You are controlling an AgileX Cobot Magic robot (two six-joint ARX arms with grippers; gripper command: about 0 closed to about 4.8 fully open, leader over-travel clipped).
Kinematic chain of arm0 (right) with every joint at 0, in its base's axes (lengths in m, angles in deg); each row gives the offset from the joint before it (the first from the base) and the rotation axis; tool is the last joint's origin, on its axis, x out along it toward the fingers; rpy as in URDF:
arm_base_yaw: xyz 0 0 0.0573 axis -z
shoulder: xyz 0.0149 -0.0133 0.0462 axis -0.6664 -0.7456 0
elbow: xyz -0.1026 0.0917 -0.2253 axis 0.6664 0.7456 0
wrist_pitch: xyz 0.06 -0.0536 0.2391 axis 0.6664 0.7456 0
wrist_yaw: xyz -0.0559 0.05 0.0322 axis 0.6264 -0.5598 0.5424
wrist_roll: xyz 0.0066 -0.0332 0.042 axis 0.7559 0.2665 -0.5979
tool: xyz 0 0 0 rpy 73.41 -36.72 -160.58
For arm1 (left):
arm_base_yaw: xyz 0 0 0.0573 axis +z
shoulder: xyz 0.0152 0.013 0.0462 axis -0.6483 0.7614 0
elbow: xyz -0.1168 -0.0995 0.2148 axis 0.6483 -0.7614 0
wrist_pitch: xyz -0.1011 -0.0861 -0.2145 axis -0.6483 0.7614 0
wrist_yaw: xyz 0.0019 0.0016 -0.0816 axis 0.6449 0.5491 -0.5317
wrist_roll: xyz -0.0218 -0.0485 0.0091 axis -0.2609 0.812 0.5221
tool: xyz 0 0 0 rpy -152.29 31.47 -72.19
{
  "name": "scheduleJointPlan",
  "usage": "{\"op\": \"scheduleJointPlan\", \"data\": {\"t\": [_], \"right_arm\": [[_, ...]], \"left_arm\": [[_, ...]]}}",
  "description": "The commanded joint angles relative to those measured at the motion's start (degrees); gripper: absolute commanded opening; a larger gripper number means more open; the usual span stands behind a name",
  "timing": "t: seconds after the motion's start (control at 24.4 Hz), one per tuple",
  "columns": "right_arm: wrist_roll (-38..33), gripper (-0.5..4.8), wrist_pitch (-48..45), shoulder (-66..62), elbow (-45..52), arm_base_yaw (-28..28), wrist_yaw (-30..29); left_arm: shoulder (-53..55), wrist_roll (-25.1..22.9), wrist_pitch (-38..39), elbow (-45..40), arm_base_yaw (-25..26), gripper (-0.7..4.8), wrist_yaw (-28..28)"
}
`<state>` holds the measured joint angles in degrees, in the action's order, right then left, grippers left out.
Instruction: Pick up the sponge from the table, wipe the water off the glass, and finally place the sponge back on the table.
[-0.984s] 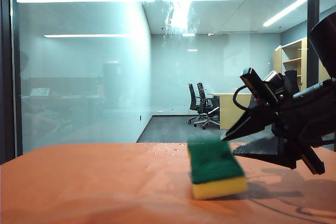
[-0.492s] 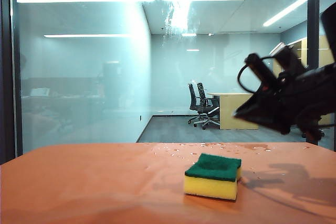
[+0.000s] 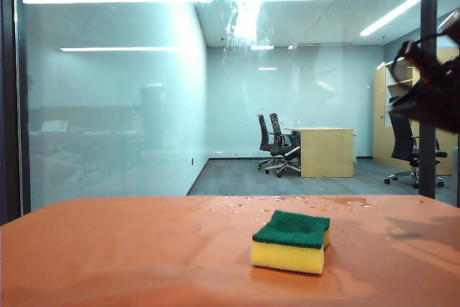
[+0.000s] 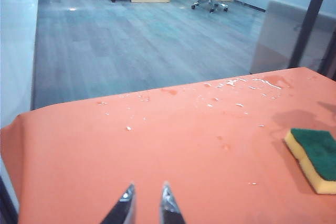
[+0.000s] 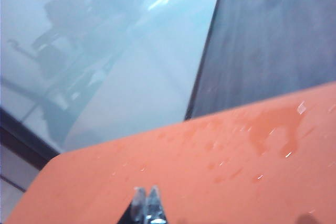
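The sponge (image 3: 291, 242), yellow foam with a green top, lies flat on the orange table (image 3: 129, 249), right of centre, and nothing touches it. It also shows at the edge of the left wrist view as the sponge (image 4: 315, 156). My right gripper (image 3: 402, 106) hangs blurred high at the right edge, well above and to the right of the sponge. Its wrist view shows the right gripper (image 5: 146, 193) shut and empty over the table (image 5: 157, 171). My left gripper (image 4: 148, 192) is slightly open well above the table (image 4: 157, 145), far from the sponge. The glass (image 3: 108, 106) rises behind the table, with whitish water streaks (image 3: 244, 5) near its top.
Droplets (image 3: 237, 206) are scattered along the table's far edge by the glass, and a wet patch (image 5: 273, 129) shows in the right wrist view. A dark frame bar (image 3: 429, 77) stands at the right. An office with chairs and a desk (image 3: 327, 150) lies beyond the glass.
The sponge, tilted and blurred by the right gripper a second ago, now lies flat and still. The right gripper has shut and pulled up and to the right. The left gripper kept still.
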<state>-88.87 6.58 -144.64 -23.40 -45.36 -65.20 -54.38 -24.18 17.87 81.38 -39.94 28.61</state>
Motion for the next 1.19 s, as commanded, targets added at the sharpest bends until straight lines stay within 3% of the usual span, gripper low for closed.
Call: {"op": "scheduleJointPlan", "data": {"t": [0.04, 0.37, 0.61, 0.74, 0.9, 0.98, 1.19], "right_arm": [[5.8, -0.09, 6.3, 3.8, -1.1, 2.0, 0.0], [18.3, -0.09, 23.4, 15.4, -4.6, 4.2, 6.4], [26.4, -0.09, 33.0, 22.9, -6.2, 4.2, 16.0], [27.0, -0.09, 36.5, 29.3, -6.0, 4.2, 20.8], [28.8, -0.09, 40.1, 41.9, -2.6, 4.2, 23.1], [28.8, -0.09, 46.2, 47.6, -1.4, 4.2, 25.6], [28.2, -0.09, 50.2, 58.1, 4.9, 4.1, 25.6]], "left_arm": [[0.1, -0.3, -1.6, 0.2, 0.0, 0.65, 0.4], [0.1, -0.2, -2.5, 0.2, 0.0, 0.64, 0.6], [0.1, -0.3, -2.6, 0.2, 0.0, 0.57, 2.0], [0.1, -0.4, -3.9, 0.2, 0.0, 0.57, 3.5], [0.1, -1.3, -4.6, 0.2, 0.0, 0.57, 8.4], [0.1, -1.3, -4.6, 0.2, 0.0, 0.56, 11.4], [0.1, -5.6, -4.6, 0.2, 0.0, 0.47, 17.9]]}}
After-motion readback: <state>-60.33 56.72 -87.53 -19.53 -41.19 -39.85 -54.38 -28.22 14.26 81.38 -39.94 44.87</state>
